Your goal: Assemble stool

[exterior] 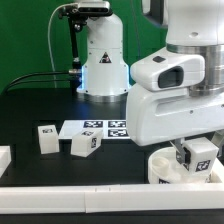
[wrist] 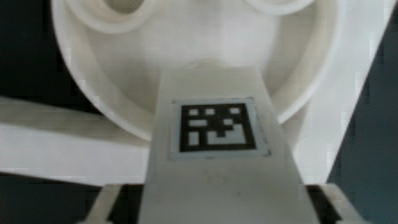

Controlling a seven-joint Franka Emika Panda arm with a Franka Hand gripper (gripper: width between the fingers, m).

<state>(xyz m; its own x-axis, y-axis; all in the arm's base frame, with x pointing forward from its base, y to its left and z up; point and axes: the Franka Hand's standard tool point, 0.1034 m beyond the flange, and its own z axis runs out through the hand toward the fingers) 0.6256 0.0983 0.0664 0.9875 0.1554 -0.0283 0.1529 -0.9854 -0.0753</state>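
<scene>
The round white seat disc [exterior: 163, 172] lies at the exterior view's lower right, near the front rail. My gripper [exterior: 197, 150] is shut on a chunky white leg [exterior: 201, 154] with a black-and-white tag and holds it upright over the disc. In the wrist view the leg [wrist: 222, 125] runs out between the fingers [wrist: 111, 205], its tag facing the camera, with the disc's rim and holes [wrist: 107, 75] beyond it. Whether the leg's end touches the disc is hidden. Two more tagged legs [exterior: 47, 138] [exterior: 84, 144] lie loose on the black table at the left.
The marker board [exterior: 100, 128] lies flat mid-table behind the loose legs. A long white border rail [exterior: 70, 200] runs along the front edge, and a short piece [exterior: 4, 158] sits at the left. The robot base [exterior: 103, 60] stands at the back.
</scene>
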